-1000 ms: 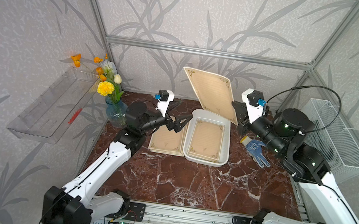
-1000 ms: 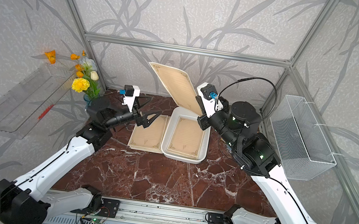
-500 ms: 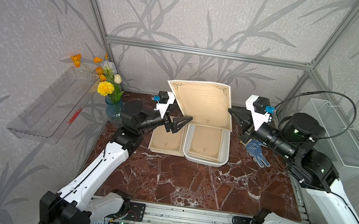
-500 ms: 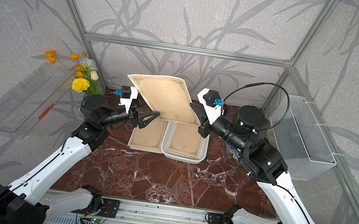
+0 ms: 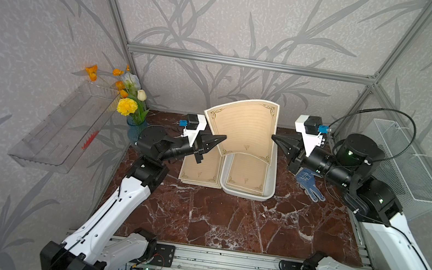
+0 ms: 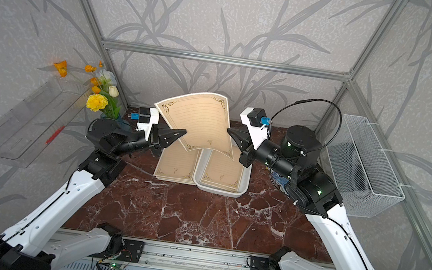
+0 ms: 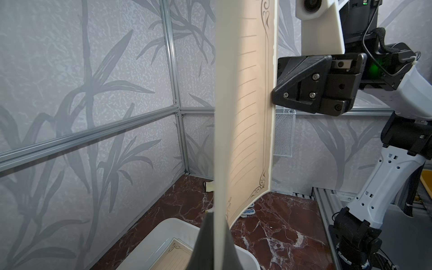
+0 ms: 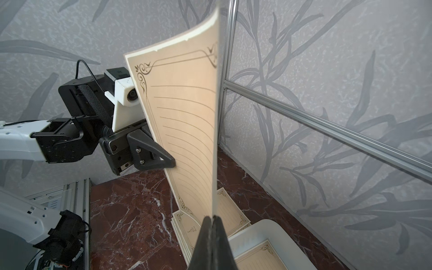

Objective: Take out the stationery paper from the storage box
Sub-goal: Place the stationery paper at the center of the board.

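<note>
One sheet of stationery paper hangs upright in the air above the storage box, bowed between my two grippers. My left gripper is shut on its left edge; in the left wrist view the sheet runs between the fingertips. My right gripper is shut on the right edge, the paper entering its tips. More sheets lie in the white box. A stack of sheets lies on the table just left of the box. Both top views show this, with the held sheet over the box.
A vase of yellow and orange flowers stands behind my left arm. A clear shelf hangs on the left wall and a white wire basket on the right. A blue-and-white glove lies under my right wrist.
My left gripper has closed on the sheet's left edge. The sheet, first tilted up by the right gripper alone, has turned to face forward and now bows between both grippers.
</note>
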